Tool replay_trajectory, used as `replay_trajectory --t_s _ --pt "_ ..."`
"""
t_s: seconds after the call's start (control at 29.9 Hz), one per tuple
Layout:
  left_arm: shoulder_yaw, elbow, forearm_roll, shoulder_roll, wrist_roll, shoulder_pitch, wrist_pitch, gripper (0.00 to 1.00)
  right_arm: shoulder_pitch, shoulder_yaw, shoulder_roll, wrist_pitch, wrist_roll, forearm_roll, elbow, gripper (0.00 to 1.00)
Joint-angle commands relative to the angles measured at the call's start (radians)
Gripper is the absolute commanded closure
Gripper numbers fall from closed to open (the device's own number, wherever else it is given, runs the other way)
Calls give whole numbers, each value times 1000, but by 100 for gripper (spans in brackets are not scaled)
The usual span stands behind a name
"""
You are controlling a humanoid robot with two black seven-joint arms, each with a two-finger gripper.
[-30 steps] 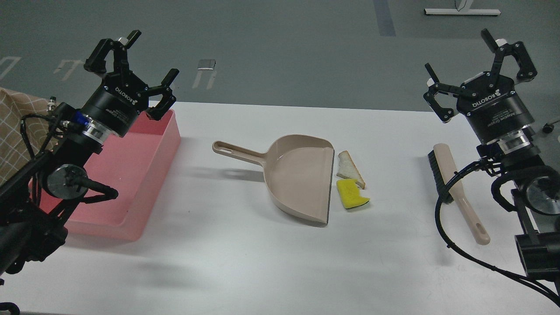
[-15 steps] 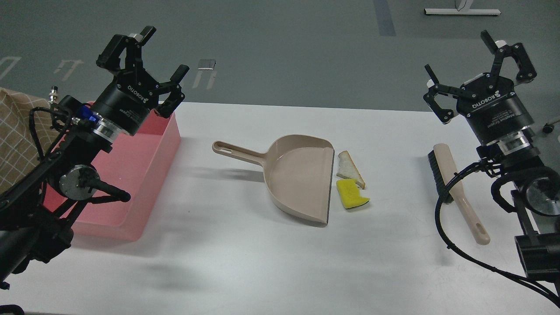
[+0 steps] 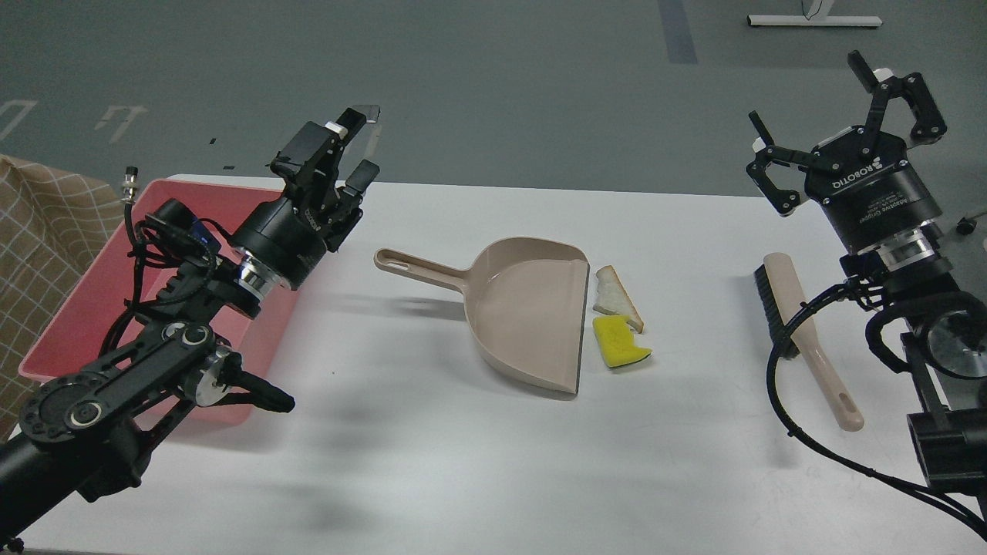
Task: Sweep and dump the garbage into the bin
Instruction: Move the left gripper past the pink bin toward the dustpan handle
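Bin (image 3: 92, 308) sits at table's (image 3: 432, 462) left edge, long axis running near-to-far, partly under left arm; left gripper (image 3: 345, 158) hangs over its far right corner, fingers parted, holding nothing. Dustpan (image 3: 528, 312) centre, handle pointing left, mouth right; brush (image 3: 806, 339) lies near-to-far at right below right gripper (image 3: 837, 116), spread wide, empty. Garbage touches the dustpan lip: bread wedge (image 3: 614, 297), yellow chunk (image 3: 619, 342) just nearer.

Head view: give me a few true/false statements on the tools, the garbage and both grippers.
1. The dustpan holds the bread. False: the bread lies on the table, just outside its open edge.
2. The sponge lies beside the bread. True.
3. The right gripper grips the brush. False: it is open, above the table, and the brush lies loose.
4. The left gripper holds nothing. True.
5. The bin contains the sponge. False: it is on the table.
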Motion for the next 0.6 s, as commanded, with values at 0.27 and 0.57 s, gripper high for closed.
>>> replay_trajectory --t_s 0.27,0.57 --pt "212 -51 113 34 3 -2 265 8 2 0 -2 0 0 0 0 0" --pt "295 -48 167 39 28 12 330 8 2 0 -3 0 0 0 0 0"
